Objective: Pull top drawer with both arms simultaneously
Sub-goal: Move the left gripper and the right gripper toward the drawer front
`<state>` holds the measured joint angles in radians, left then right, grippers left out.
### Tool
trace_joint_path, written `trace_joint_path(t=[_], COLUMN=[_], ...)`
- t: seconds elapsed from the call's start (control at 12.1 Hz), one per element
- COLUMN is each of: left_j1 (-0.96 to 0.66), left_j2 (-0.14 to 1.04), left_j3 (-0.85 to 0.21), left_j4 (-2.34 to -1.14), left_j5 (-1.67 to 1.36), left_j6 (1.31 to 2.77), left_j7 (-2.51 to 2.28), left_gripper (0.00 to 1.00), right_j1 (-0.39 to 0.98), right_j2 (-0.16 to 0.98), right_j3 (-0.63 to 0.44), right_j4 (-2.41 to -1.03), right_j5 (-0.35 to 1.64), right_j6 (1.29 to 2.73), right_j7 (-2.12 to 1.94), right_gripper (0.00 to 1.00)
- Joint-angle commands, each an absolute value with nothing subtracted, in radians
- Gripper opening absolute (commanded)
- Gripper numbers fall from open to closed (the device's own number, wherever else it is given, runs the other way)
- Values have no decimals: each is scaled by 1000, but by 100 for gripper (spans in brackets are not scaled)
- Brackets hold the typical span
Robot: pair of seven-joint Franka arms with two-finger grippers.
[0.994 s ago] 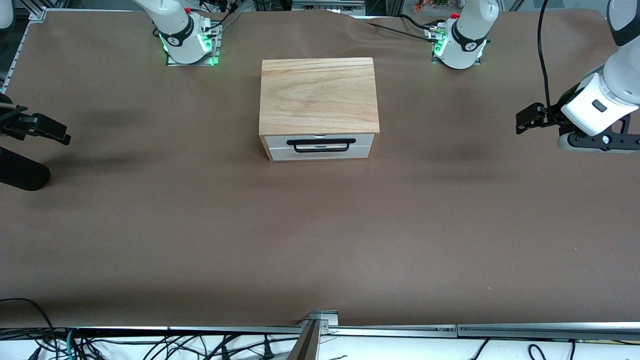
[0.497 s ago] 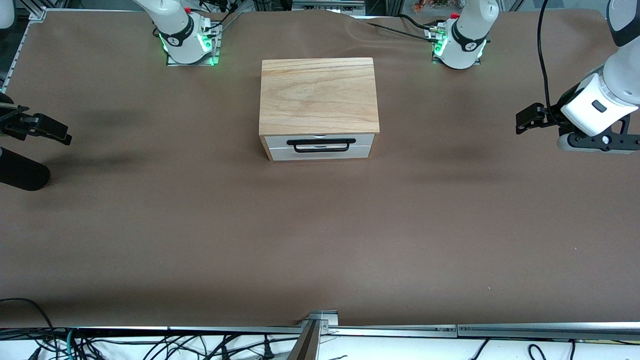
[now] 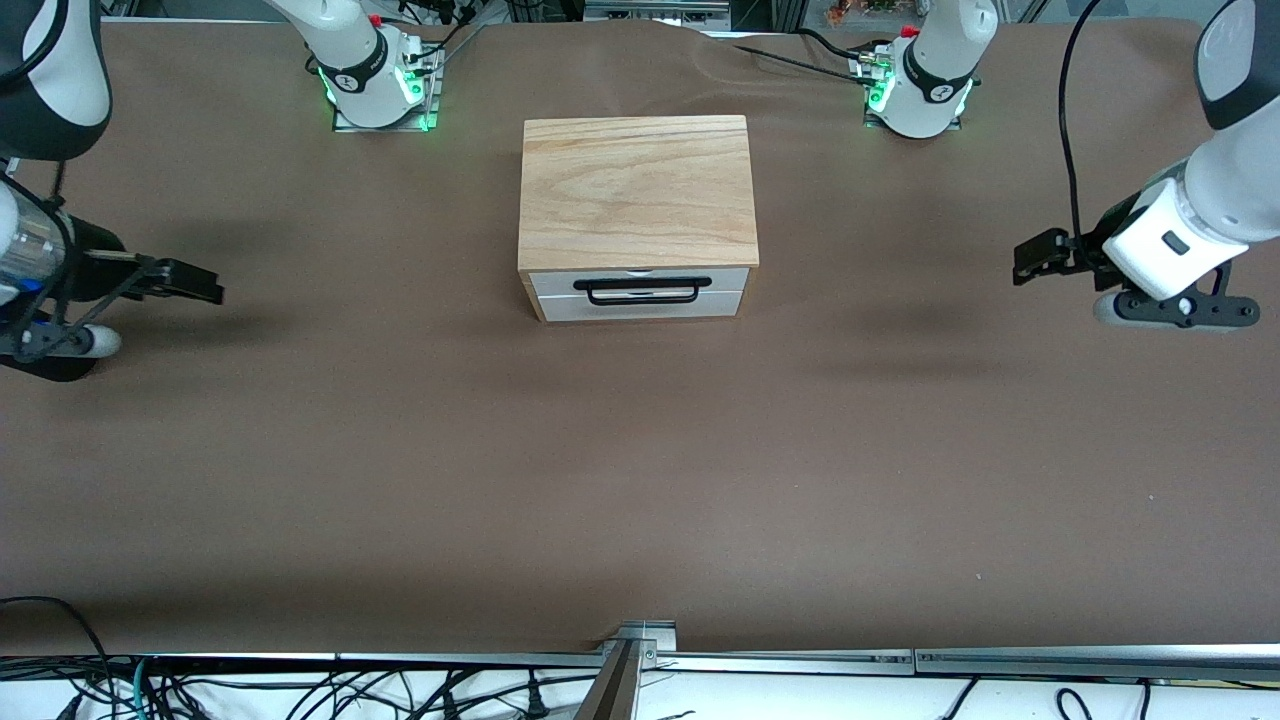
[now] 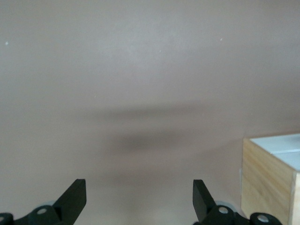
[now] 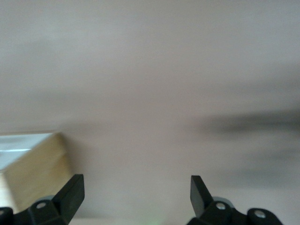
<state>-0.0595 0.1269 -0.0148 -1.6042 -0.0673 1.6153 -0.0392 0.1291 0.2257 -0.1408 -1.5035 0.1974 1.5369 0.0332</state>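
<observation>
The top drawer (image 3: 725,280) is closed, its white front flush with the light oak cabinet (image 3: 637,190). Its black bar handle (image 3: 643,285) runs across the front. My left gripper (image 3: 1035,258) is open and empty, over bare table toward the left arm's end, well apart from the cabinet. My right gripper (image 3: 195,283) is open and empty, over bare table toward the right arm's end. The left wrist view shows the open left gripper (image 4: 139,199) with a cabinet corner (image 4: 269,178) at the frame's edge. The right wrist view shows the open right gripper (image 5: 136,194) and a cabinet corner (image 5: 40,168).
The lower white drawer front (image 3: 640,308) sits under the top one. The brown table cover (image 3: 640,470) spreads all round the cabinet. The arm bases (image 3: 372,85) (image 3: 915,95) stand along the table's edge at the robots' side.
Both grippers have moved in toward the cabinet, the right one much more than the left. The drawer has not moved.
</observation>
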Motion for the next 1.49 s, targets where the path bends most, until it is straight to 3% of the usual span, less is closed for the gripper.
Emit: trace_joint_path(t=[0.0,0.17,0.33,0.5,0.91,1.16,1.41], left_j1=[-63,-63,-63,-64,-89,-116,-115], left_j2=[184,219,276,346,504,598,542], left_j3=[-11,-17,-26,-49,-69,-132,-215], left_j4=[-1626,-1678,-1748,-1796,-1904,-1936,-2041], left_j5=[-261,-348,-583,-835,-1285,-1536,-1696], left_j6=[1684,1767,1840,1899,1942,1942,1953], left_j7=[-34,-32,-23,119,703,983,1060], left_gripper=[100,100,100,100,100,100,99], right_j1=[115,115,115,115,123,188,268], right_j2=[228,265,281,296,487,541,601], right_j3=[-140,-140,-144,-144,-138,-127,-123], right_j4=[-1535,-1552,-1650,-1764,-1887,-1899,-1898], right_j5=[401,579,823,923,1311,1475,1642], right_j6=[1542,1554,1624,1710,1594,1607,1635], right_j7=[23,21,-73,-335,-800,-876,-955], right_gripper=[100,100,100,100,100,100,100])
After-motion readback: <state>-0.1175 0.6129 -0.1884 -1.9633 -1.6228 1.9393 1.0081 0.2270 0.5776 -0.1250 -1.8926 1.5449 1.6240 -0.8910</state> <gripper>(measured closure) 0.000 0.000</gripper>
